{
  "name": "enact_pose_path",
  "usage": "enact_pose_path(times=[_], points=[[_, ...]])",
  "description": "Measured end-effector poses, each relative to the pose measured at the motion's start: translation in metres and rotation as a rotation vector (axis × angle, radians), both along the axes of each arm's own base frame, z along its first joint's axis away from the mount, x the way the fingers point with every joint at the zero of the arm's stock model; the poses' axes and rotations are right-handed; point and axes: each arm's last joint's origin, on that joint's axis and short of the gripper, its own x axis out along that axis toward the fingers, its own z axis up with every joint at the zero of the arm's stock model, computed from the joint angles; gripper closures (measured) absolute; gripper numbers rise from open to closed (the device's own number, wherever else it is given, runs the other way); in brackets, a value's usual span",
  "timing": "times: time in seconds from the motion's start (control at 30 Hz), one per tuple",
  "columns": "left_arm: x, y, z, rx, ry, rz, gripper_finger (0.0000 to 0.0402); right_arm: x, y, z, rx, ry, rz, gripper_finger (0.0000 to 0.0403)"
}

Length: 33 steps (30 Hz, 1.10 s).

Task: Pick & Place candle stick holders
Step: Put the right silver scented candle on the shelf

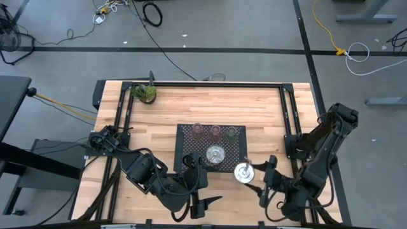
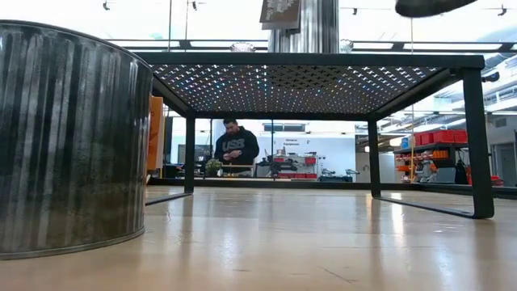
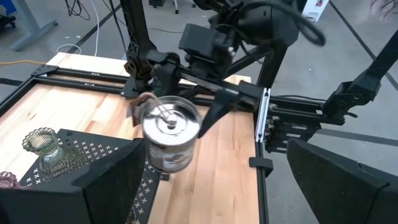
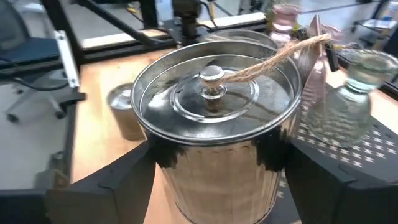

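Note:
My right gripper (image 1: 252, 175) is shut on a shiny silver holder (image 1: 243, 172), a round ribbed tin with a centre knob and a twine loop, just off the near right corner of the black tray (image 1: 191, 137). A second silver holder (image 1: 216, 154) stands on the tray. A third (image 4: 124, 112) stands on the wood. Two pink glass holders (image 1: 197, 130) (image 1: 215, 131) and a green one (image 1: 232, 133) stand along the tray's far edge. My left gripper (image 1: 206, 202) is open and empty near the table's near edge, pointing toward the held holder (image 3: 171, 134). My right gripper pinches the silver holder's ribbed side wall (image 4: 217, 180) between its two fingers (image 4: 155, 158), below the rim. The fingers come about level from the table's right side. The holder stays upright, and in the left wrist view it seems clear of the table.
The tray is a raised perforated stand on thin legs (image 2: 477, 145). A silver holder (image 2: 73, 137) stands close to the low camera. A small potted plant (image 1: 146, 93) stands at the far left. A person (image 2: 234, 145) stands in the room beyond the table.

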Motion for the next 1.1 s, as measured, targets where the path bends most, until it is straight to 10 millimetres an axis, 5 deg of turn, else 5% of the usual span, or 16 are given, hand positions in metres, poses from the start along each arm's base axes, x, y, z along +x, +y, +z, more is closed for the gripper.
enact_pose_path(times=[0.87, 1.1], points=[[0.003, 0.005, 0.000, 0.049, 0.004, -0.007, 0.0012, 0.035, -0.043, -0.009, -0.013, 0.056, -0.203, 0.0110], [0.004, 0.005, 0.000, 0.071, 0.006, -0.017, 0.0012, 0.040, -0.045, -0.034, 0.062, 0.033, -0.205, 0.0110]])
